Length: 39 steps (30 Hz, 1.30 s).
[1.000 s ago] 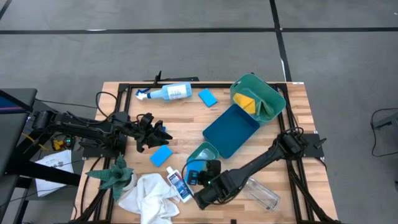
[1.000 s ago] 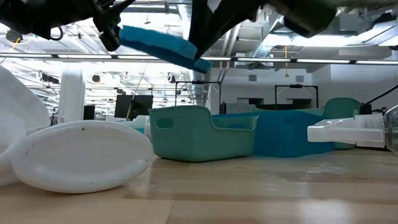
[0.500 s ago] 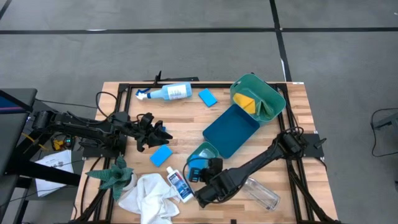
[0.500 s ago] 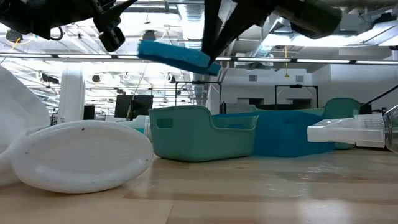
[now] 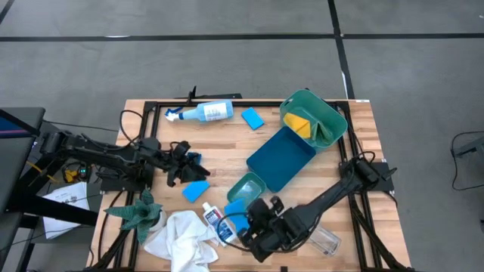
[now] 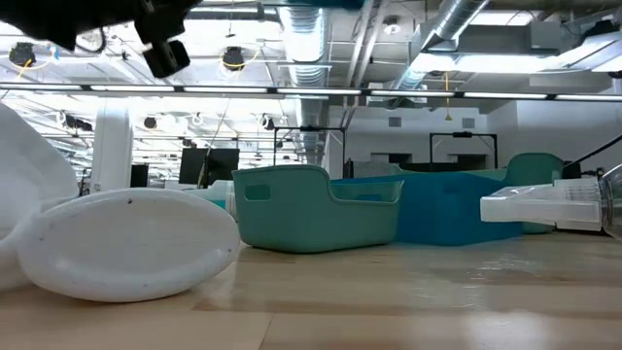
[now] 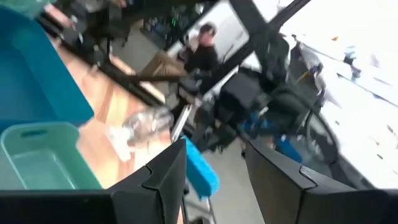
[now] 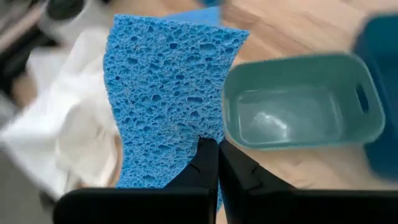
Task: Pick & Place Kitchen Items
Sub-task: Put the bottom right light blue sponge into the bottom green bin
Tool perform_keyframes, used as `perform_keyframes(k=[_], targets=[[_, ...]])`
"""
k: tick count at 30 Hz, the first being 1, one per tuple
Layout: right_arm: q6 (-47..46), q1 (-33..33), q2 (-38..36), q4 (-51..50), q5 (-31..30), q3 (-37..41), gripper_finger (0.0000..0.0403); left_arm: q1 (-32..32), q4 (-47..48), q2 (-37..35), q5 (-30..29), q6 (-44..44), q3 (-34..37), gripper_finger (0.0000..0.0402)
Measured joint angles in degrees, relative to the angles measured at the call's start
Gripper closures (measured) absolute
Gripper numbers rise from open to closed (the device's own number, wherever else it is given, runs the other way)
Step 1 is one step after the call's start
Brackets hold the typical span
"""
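**Blue sponge held above the table beside the small teal bin**

The right gripper point(image 8: 211, 163) was seen closed tight on a blue sponge point(image 8: 168, 93), its two dark fingers pinched together on the sponge's lower edge. In the high view this sponge point(image 5: 235, 214) was placed at the near side of the wooden table point(image 5: 227, 143), just beside the small teal bin point(image 5: 248, 187) and next to the small blue-labelled white bottle point(image 5: 217, 224). In the right wrist view the sponge was held up flat before the camera, with the small teal bin point(image 8: 305, 102) empty below and beside it and the white cloth point(image 8: 68, 124) on the other side.

The left gripper point(image 5: 185, 164) was found over the left half of the table, its fingers parted part-way in the left wrist view with nothing seen between them. A second blue sponge point(image 5: 196, 190) lay on the wood just beside it, and a third point(image 5: 252, 119) lay farther back, near the light blue spray bottle point(image 5: 204, 112), which was on its side.

The white cloth point(image 5: 180, 236) was crumpled at the near left corner, touching the green spiky plant point(image 5: 136, 214). The clear plastic bottle point(image 5: 321, 236) lay near the right arm. A yellow pad point(image 5: 297, 123) was seen inside the large teal bin point(image 5: 329, 115), which was standing beside the dark blue tray point(image 5: 281, 157).
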<state>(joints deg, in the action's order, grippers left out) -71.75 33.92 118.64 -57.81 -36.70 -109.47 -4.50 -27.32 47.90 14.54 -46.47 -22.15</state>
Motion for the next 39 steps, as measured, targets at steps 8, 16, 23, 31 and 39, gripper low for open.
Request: perform_keyframes(k=[8, 16, 23, 31, 39], targets=[[34.4, -4.6, -6.2, 0.2, 6.1, 0.0, 0.0403, -4.5, 15.9, 4.0, 0.5, 4.1, -11.3, 0.0238], [60.9, -11.3, -8.6, -0.2, 16.1, 0.0, 0.0403, -3.8, 21.2, 10.6, -0.2, 4.1, -18.1, 0.0238], [76.9, -15.8, -8.6, -1.1, 21.8, 0.0, 0.0403, -1.6, 22.7, 15.3, -0.5, 0.8, -20.7, 0.0238], [79.9, -21.6, -8.6, -4.1, 22.1, 0.0, 0.0403, -1.7, 22.2, 17.6, -0.4, -9.0, -20.7, 0.0238], [78.4, -24.0, -8.6, -6.8, 24.0, 0.0, 0.0403, -4.2, 22.3, 17.8, -11.6, -15.5, -20.7, 0.0238]])
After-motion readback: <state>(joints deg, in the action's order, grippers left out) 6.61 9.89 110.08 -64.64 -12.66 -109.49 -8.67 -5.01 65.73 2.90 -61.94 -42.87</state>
